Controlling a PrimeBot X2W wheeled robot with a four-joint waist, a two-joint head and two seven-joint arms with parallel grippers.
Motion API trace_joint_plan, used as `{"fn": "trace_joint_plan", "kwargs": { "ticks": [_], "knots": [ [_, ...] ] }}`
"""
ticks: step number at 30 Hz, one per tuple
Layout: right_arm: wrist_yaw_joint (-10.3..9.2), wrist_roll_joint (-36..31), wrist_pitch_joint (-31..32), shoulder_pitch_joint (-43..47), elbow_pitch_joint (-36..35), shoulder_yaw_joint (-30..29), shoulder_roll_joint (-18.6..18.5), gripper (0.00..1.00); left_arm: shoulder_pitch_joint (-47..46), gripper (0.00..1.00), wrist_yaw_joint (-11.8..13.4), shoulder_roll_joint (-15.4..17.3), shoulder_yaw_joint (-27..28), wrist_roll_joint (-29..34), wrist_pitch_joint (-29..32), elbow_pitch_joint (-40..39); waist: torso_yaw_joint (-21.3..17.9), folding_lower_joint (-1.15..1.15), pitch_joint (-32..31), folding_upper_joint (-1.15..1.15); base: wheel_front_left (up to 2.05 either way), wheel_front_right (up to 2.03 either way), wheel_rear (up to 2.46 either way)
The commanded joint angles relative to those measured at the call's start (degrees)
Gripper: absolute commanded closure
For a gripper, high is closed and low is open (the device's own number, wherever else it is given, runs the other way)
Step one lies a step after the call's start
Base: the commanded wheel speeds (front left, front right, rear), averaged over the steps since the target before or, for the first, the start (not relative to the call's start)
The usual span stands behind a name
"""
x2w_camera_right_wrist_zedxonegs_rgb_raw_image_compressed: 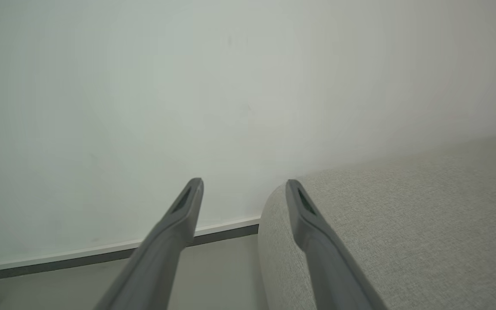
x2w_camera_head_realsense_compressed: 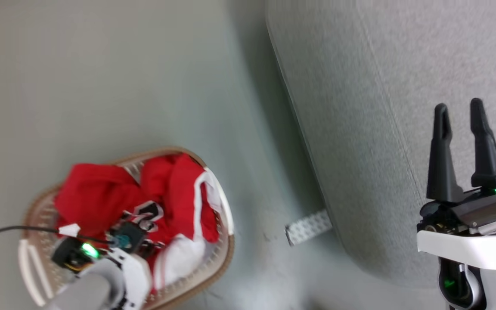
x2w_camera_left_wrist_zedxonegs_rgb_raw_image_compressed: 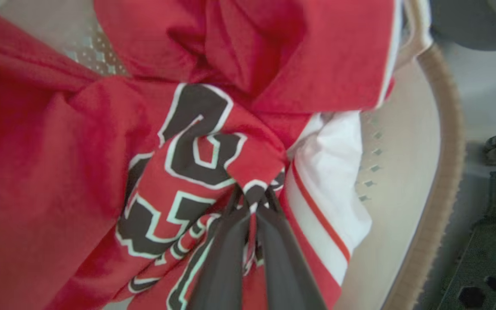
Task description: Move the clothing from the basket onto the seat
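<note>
Clearly the clothing (x2w_camera_left_wrist_zedxonegs_rgb_raw_image_compressed: 58,163) is soft, light and limp: red sports fabric with white trim, crumpled in a heap inside the basket (x2w_camera_head_realsense_compressed: 226,241). It should drape and stretch rather than lift as one piece, and a slick weave like this may slide out of a shallow pinch. A gathered fold is the sensible place to hold it, and the left gripper (x2w_camera_left_wrist_zedxonegs_rgb_raw_image_compressed: 252,202) has one: its fingers (x2w_camera_left_wrist_zedxonegs_rgb_raw_image_compressed: 226,258) are pressed together on a bunched ridge of the jersey (x2w_camera_left_wrist_zedxonegs_rgb_raw_image_compressed: 196,146), right at the black, white-outlined numbers. A white striped panel (x2w_camera_left_wrist_zedxonegs_rgb_raw_image_compressed: 330,181) lies just beside that pinch.

As a heap the pile has no true heading; in the head view its longer spread runs across the basket from the far left rim towards the near right rim, with some red cloth draped over the edge.

The basket stands on the pale floor (x2w_camera_head_realsense_compressed: 123,77), apart from the grey sofa (x2w_camera_head_realsense_compressed: 381,129). Over the sofa's edge hangs the right gripper (x2w_camera_head_realsense_compressed: 459,112), fingers spread wide and empty.
</note>
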Motion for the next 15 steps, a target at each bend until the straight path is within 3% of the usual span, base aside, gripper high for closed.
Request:
{"fn": "trace_joint_plan", "kwargs": {
  "ticks": [1,7,15],
  "knots": [
    [-0.12,-1.2,0.0,-0.2,0.8,0.1,-0.1,0.0,1.3,1.0,0.1,-0.8,0.6,-1.3,-0.6,-1.0,3.2,0.0,-6.0,0.0,0.0,0.0,0.0],
    [-0.12,-3.6,0.0,1.3,3.0,0.6,-0.1,0.0,3.0,1.0,0.1,-1.5,4.4,-3.4,-0.9,-7.7,7.6,0.0,-13.5,0.0,0.0,0.0,0.0],
    [-0.12,-5.4,0.0,4.2,6.6,1.7,-0.1,0.0,9.2,1.0,0.1,-1.9,12.0,-1.7,-0.8,-19.0,13.0,0.0,-22.6,0.0,0.0,0.0,0.0]
  ]
}}
